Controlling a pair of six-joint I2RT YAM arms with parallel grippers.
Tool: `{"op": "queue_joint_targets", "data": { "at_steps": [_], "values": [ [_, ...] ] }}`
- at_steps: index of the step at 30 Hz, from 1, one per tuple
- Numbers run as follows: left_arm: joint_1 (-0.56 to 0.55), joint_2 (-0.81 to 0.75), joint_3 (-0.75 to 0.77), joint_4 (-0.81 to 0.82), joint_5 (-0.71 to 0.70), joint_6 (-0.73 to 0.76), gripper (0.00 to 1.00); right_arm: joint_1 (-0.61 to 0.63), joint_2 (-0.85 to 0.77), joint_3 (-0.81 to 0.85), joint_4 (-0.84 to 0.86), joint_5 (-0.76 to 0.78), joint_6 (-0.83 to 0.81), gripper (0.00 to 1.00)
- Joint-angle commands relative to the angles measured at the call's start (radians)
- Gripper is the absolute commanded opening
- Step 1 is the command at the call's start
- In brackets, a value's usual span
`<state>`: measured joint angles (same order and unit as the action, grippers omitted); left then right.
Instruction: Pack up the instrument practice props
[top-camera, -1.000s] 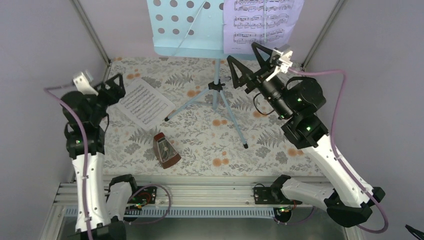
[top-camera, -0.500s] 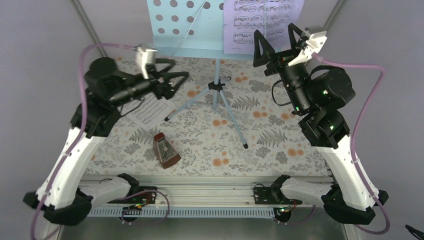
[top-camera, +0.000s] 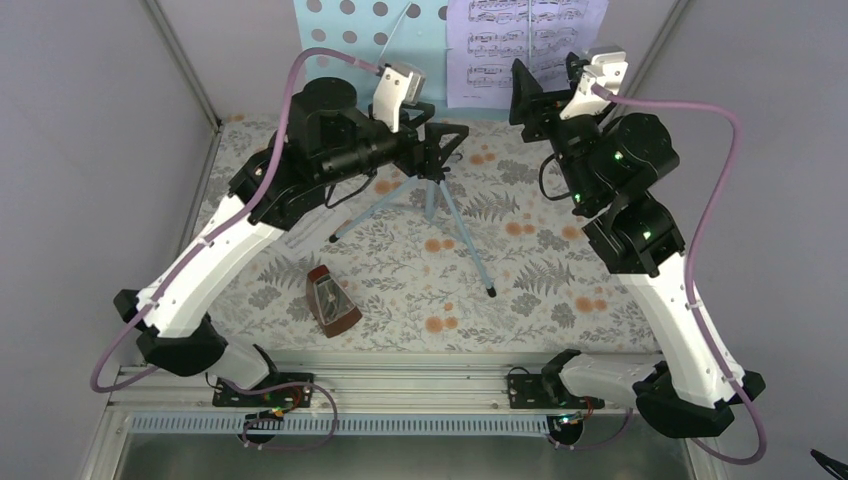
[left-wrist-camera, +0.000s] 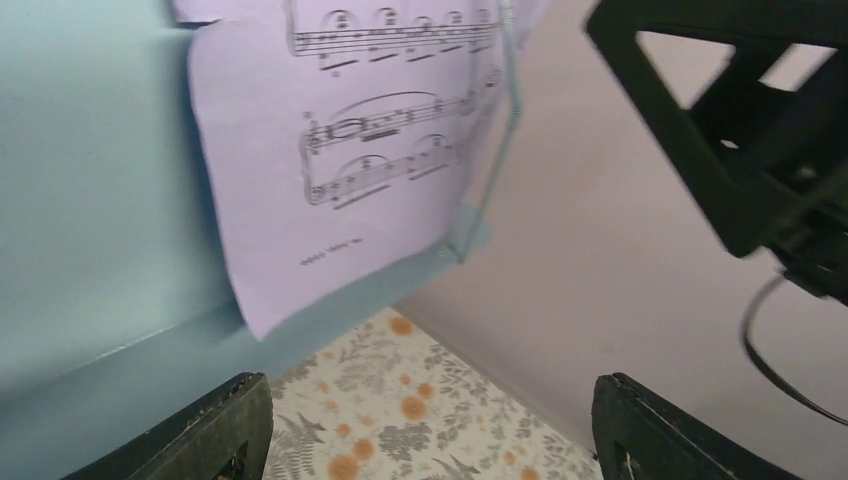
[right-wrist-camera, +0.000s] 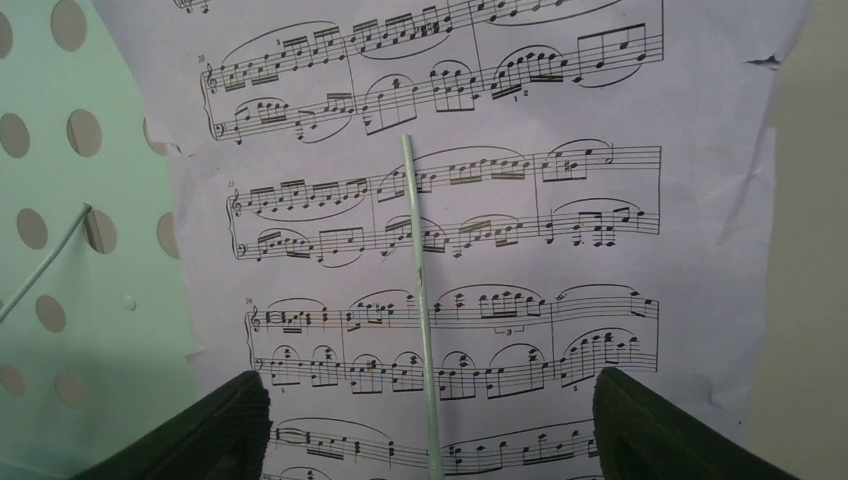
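Top view: left gripper (top-camera: 445, 140), jaws spread and empty, near the post of the music stand (top-camera: 350, 50) below its desk; right gripper (top-camera: 548, 85), likewise spread and empty, just before the lavender page (top-camera: 500, 45); metronome (top-camera: 330, 302) on the worktop (top-camera: 560, 300), well below both. Left wrist view: page ahead, up and left of the wide-set fingers (no contact seen). Right wrist view: page straight ahead, a thin retaining wire (right-wrist-camera: 418, 260) down it, nothing between the fingers.

Overhead view; both wrist views near lavender page (right-wrist-camera: 600, 300)
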<state>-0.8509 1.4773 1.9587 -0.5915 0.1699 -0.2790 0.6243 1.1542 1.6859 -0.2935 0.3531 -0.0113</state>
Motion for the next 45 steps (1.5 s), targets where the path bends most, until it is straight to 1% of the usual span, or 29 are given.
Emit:
{"op": "queue_joint_targets", "data": {
  "at_steps": [1, 4, 10, 13, 16, 18, 21, 23, 28, 35, 38, 41, 42, 43, 44, 45],
  "values": [
    [-0.001, 0.047, 0.071, -0.024, -0.148, -0.030, 0.80, -0.012, 0.011, -0.021, 0.014, 0.019, -0.015, 0.74],
    [0.001, 0.086, 0.123, -0.037, -0.193, -0.066, 0.78, -0.015, 0.016, -0.023, 0.020, 0.002, -0.012, 0.67],
    [0.007, 0.139, 0.172, -0.035, -0.204, -0.116, 0.73, -0.018, 0.034, -0.022, 0.033, -0.022, -0.012, 0.59],
    [0.010, 0.149, 0.167, -0.038, -0.244, -0.131, 0.71, -0.020, 0.044, -0.020, 0.034, -0.030, -0.010, 0.57],
    [0.014, 0.139, 0.131, -0.013, -0.268, -0.145, 0.70, -0.020, 0.050, -0.023, 0.040, -0.043, -0.008, 0.55],
    [0.018, 0.137, 0.112, 0.008, -0.262, -0.155, 0.68, -0.020, 0.051, -0.027, 0.045, -0.054, -0.007, 0.53],
    [0.021, 0.147, 0.108, 0.029, -0.245, -0.164, 0.61, -0.019, 0.053, -0.030, 0.049, -0.065, -0.002, 0.51],
    [0.022, 0.159, 0.103, 0.045, -0.233, -0.172, 0.58, -0.020, 0.052, -0.034, 0.053, -0.071, 0.003, 0.50],
    [0.026, 0.184, 0.110, 0.065, -0.199, -0.183, 0.55, -0.020, 0.040, -0.049, 0.068, -0.087, 0.011, 0.46],
    [0.036, 0.192, 0.077, 0.131, -0.164, -0.204, 0.52, -0.020, 0.038, -0.055, 0.080, -0.100, 0.013, 0.40],
    [0.038, 0.195, 0.058, 0.171, -0.140, -0.213, 0.47, -0.019, 0.042, -0.058, 0.085, -0.100, 0.010, 0.40],
    [0.038, 0.201, 0.056, 0.191, -0.125, -0.216, 0.40, -0.020, 0.046, -0.060, 0.092, -0.082, 0.000, 0.39],
    [0.039, 0.204, 0.055, 0.194, -0.123, -0.217, 0.36, -0.019, 0.045, -0.064, 0.099, -0.078, -0.002, 0.37],
    [0.039, 0.205, 0.054, 0.197, -0.121, -0.217, 0.30, -0.020, 0.042, -0.068, 0.109, -0.074, -0.005, 0.35],
    [0.039, 0.205, 0.052, 0.202, -0.119, -0.217, 0.28, -0.020, 0.040, -0.076, 0.120, -0.070, -0.010, 0.32],
    [0.040, 0.205, 0.049, 0.204, -0.119, -0.217, 0.21, -0.020, 0.037, -0.081, 0.130, -0.066, -0.013, 0.28]
  ]
}}
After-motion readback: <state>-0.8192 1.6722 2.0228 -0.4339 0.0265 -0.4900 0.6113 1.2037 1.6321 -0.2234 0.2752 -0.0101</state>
